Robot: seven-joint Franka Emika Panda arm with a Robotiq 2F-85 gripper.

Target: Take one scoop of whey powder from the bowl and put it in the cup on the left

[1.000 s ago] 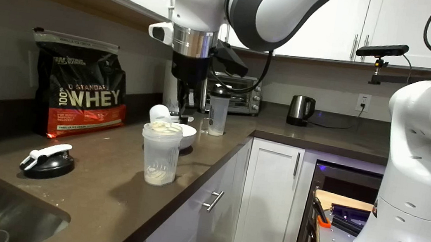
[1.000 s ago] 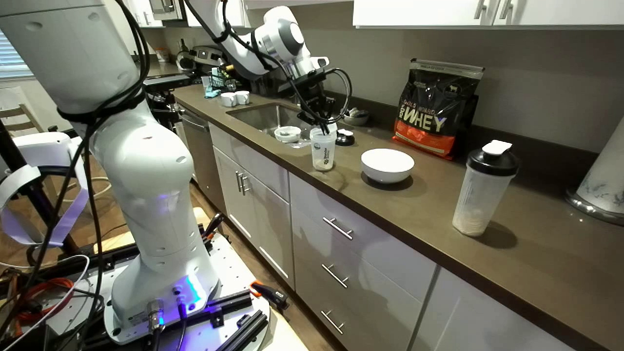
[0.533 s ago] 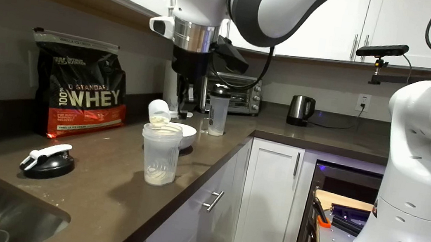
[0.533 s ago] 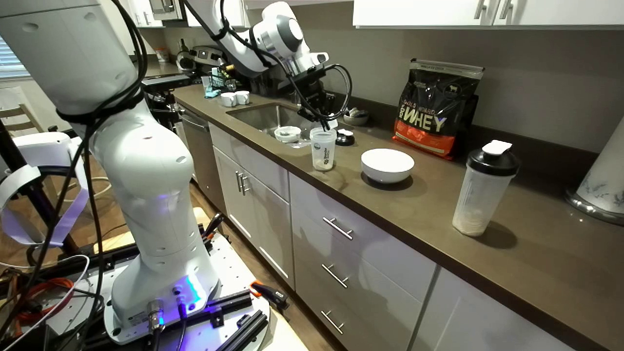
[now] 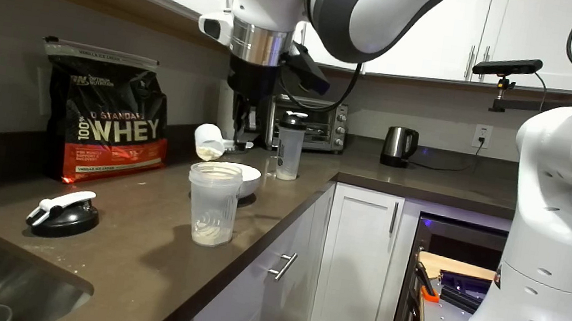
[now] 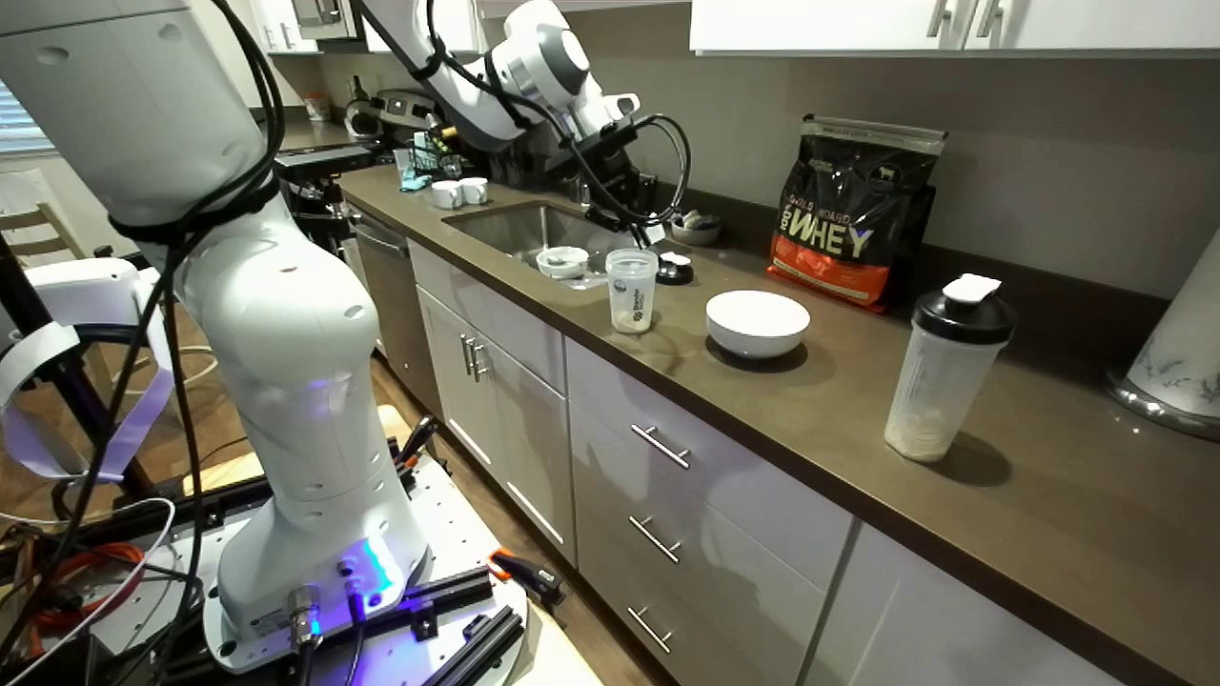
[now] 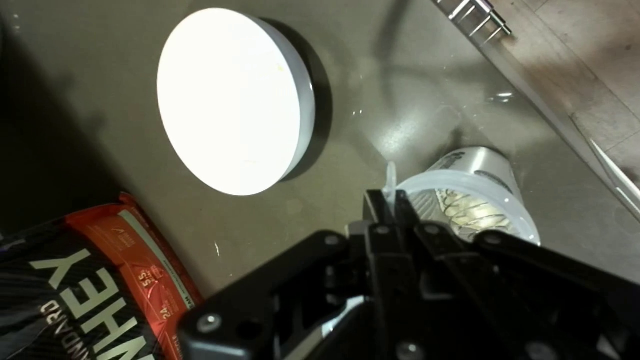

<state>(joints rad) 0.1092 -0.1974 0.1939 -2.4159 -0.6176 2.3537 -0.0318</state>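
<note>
My gripper (image 5: 243,142) is shut on the scoop's thin handle, which shows between the fingertips in the wrist view (image 7: 391,202). The pale scoop (image 5: 207,137) is tilted just above and behind the cup's rim, with cream powder at its mouth in an exterior view. It is mostly hidden in the wrist view. The clear cup (image 5: 212,203) stands upright on the counter with powder at its bottom; it also shows in an exterior view (image 6: 633,295) and the wrist view (image 7: 487,162). The white bowl (image 6: 758,324) stands beside the cup, overexposed inside in the wrist view (image 7: 230,100).
A whey bag (image 5: 109,120) stands against the wall. A black lid (image 5: 66,217) lies by the sink (image 5: 27,281). A lidded shaker (image 6: 948,372) stands on the counter beyond the bowl. The counter's front edge (image 5: 254,233) runs close to the cup.
The gripper and scoop have risen and shifted slightly to the left from the cup's rim. Powder seen heaped over the cup's mouth earlier now shows only at the scoop's mouth. The cup has not moved.
</note>
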